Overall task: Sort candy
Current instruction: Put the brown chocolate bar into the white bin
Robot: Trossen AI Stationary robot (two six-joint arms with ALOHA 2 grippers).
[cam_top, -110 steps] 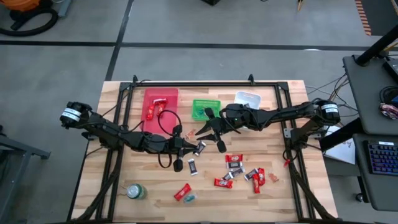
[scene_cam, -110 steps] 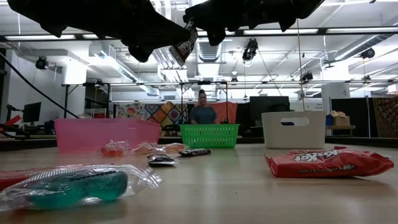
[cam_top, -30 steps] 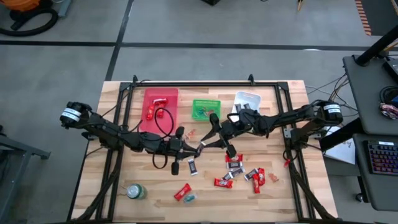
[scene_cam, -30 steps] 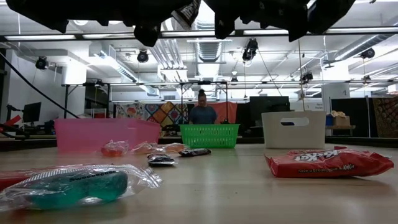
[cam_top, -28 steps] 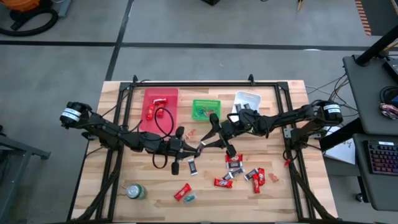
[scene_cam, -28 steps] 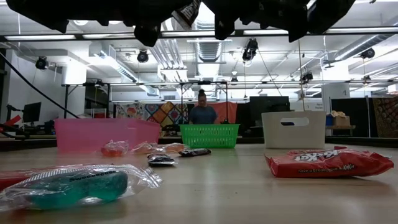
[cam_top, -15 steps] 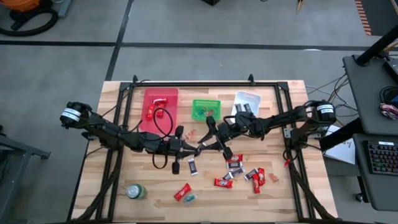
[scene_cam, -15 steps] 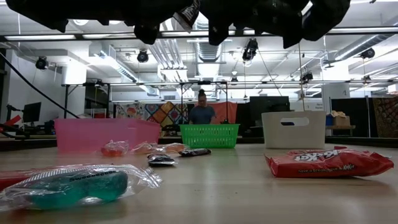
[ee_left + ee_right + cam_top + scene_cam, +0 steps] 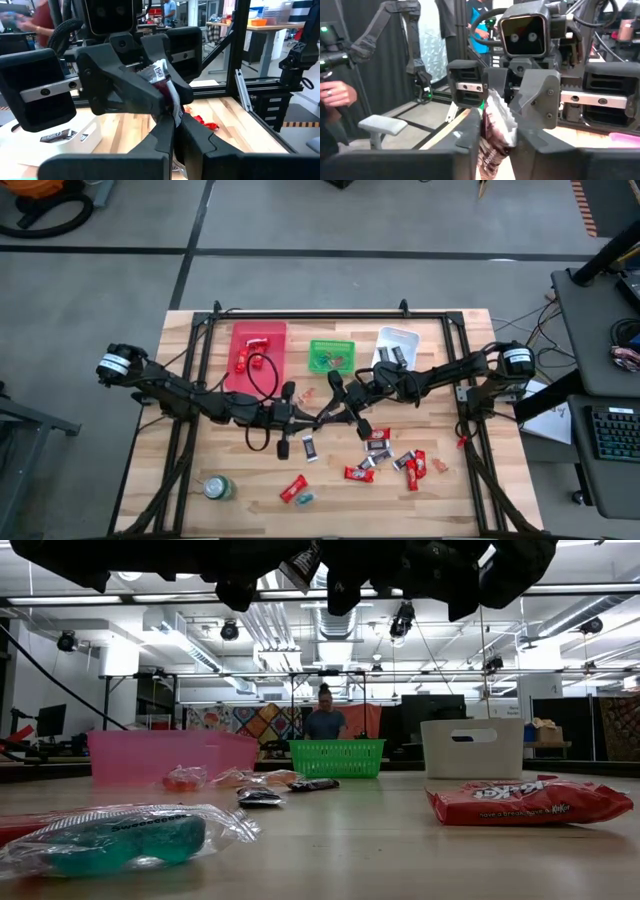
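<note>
three bins up top, pink (image 9: 258, 346), green (image 9: 332, 355), white (image 9: 396, 345), one green can (image 9: 216, 488), three red candies (image 9: 251, 354) in the pink bin, roughly ten candies (image 9: 385, 454) loose on the tabletop (image 9: 180, 470)

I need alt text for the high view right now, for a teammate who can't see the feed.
Seen from above, the left gripper and right gripper meet over the middle of the wooden table, both closed on one dark-wrapped candy. Pink, green and white bins line the far edge; loose candies and a green can lie nearer.
</note>
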